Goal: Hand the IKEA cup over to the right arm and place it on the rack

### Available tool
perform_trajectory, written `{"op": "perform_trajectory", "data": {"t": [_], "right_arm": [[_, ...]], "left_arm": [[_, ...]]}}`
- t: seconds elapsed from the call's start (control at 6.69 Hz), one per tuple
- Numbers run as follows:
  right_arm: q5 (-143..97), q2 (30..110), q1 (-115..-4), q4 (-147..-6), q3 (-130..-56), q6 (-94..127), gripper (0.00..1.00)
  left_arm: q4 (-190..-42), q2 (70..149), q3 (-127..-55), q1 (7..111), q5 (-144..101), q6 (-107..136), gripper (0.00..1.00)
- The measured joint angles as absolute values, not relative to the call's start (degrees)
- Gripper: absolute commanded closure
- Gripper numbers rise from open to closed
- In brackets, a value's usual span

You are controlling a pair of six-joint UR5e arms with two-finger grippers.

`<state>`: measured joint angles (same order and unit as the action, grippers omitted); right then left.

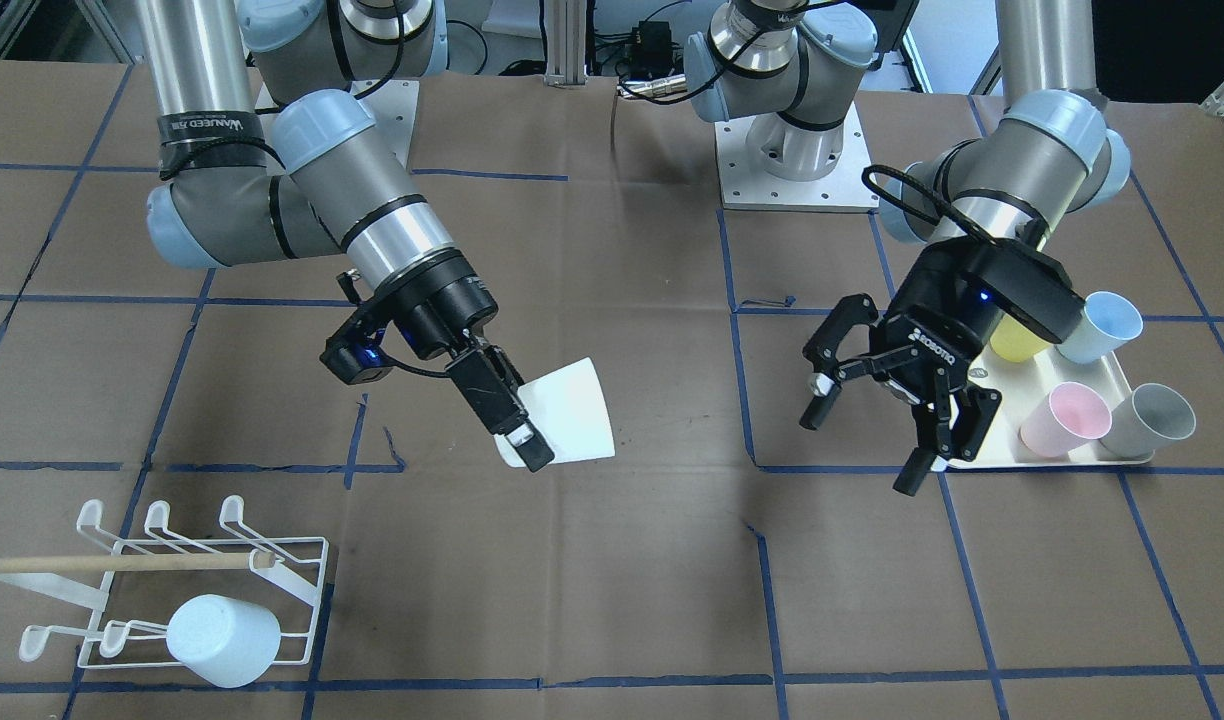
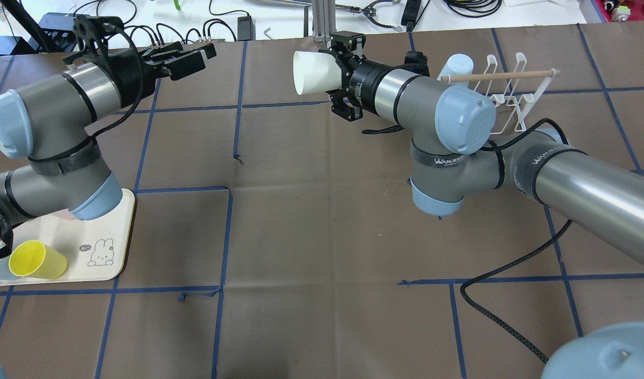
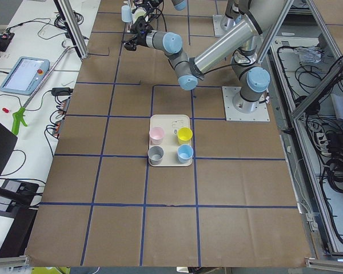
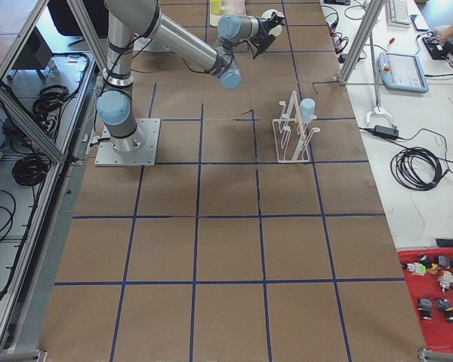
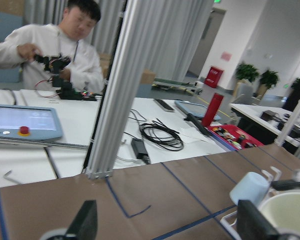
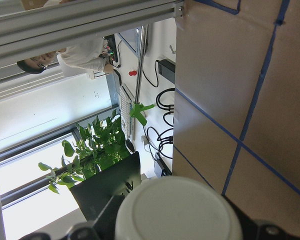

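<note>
In the front-facing view the right arm (image 1: 367, 200) reaches in from 11 o'clock toward the middle. Its wrist angles down toward 5 o'clock, and the right gripper (image 1: 527, 440) is clamped on the wall of a white cup (image 1: 577, 410). The left arm (image 1: 1012, 150) is folded at 2 o'clock, and the left gripper (image 1: 862, 448) points toward 7 o'clock with its fingers spread wide.

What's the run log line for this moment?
right end effector: shut on white cup | left end effector: open, empty | rack: one blue cup

Brown-paper, blue-taped table (image 1: 612, 600), alu frame post (image 5: 135, 85), white side bench (image 5: 40, 155), plants (image 6: 95, 150) by bright window (image 6: 20, 190).
</note>
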<state>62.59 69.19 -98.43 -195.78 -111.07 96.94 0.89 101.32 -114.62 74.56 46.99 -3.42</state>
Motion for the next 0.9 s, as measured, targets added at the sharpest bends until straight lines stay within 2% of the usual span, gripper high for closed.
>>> {"op": "perform_trajectory", "data": {"t": [0.3,0.6,0.9], "right_arm": [[62.79,69.67,-96.02,-195.62,-111.08,93.82,0.91],[62.42,71.13,-91.79,-195.29,-111.13,89.68,0.91],[62.38,72.01,-86.46,-195.14,-111.25,75.93,0.91]], "left_arm": [[-27.27,98.37,-103.22,77.85,62.18,-3.48,0.02],[-62.10,99.77,-87.15,84.07,79.09,-3.44,0.01],[-86.97,99.01,-80.60,86.52,85.90,-3.45,0.01]]}}
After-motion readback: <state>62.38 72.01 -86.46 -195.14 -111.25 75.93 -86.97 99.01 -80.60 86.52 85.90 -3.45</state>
